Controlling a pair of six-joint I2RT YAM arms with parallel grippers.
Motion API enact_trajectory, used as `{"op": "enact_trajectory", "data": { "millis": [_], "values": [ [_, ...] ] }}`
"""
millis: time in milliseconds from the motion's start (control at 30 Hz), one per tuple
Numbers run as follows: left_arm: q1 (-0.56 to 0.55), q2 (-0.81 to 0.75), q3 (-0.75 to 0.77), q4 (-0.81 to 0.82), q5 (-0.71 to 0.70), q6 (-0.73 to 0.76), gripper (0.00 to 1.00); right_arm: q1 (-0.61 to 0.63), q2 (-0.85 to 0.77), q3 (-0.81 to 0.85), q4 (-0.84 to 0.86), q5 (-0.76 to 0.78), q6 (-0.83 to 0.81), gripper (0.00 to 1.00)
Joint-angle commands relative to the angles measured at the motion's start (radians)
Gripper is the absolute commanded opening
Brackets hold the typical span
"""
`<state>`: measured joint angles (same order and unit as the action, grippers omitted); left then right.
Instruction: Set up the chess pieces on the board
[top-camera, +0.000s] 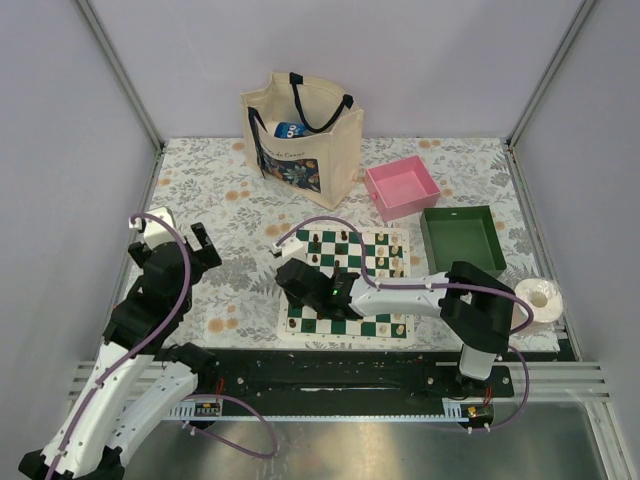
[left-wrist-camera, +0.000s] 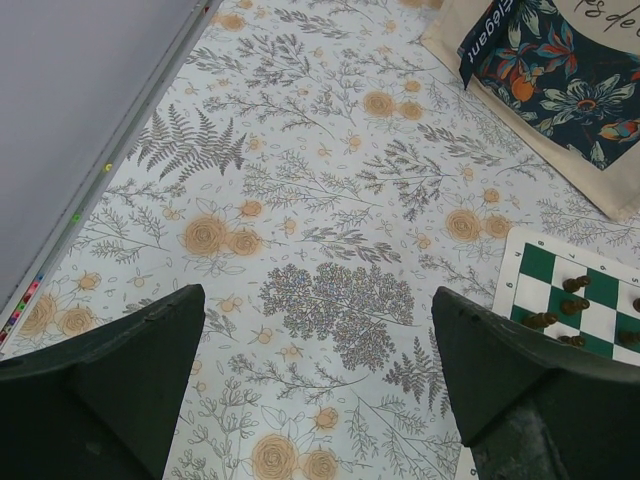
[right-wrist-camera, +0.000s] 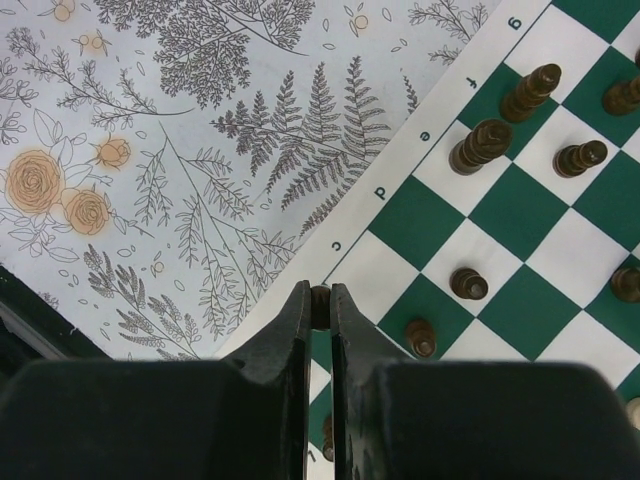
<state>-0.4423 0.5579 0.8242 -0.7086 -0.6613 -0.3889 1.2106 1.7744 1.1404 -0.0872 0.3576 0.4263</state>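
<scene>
Wide-spread left pincer (left-wrist-camera: 315, 300) over floral tablecloth (left-wrist-camera: 300, 150)

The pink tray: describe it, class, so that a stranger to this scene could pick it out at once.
Find the cream tote bag at the far side of the floral table; the pink tray lies just right of it, beyond the chessboard. It is a shallow square box. The green tray beside it has a similar shape; colour and its larger size set them apart.

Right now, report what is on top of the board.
Dark chess pieces stand on the board; the right tool appears shut on one of them. The right arm hides the squares beneath it, so pieces there cannot be seen.
</scene>
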Motion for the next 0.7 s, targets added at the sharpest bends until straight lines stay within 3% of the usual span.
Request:
{"op": "enact_trajectory", "data": {
  "millis": [0,667],
  "values": [
    [0.019,0.004,-0.003,0.040,0.043,0.004,0.99,0.030,0.023,-0.007,0.069,0.076,0.028,0.00],
    [0.045,0.019,-0.002,0.046,0.080,0.002,0.99,0.053,0.013,-0.068,0.073,0.077,0.086,0.02]
  ]
}}
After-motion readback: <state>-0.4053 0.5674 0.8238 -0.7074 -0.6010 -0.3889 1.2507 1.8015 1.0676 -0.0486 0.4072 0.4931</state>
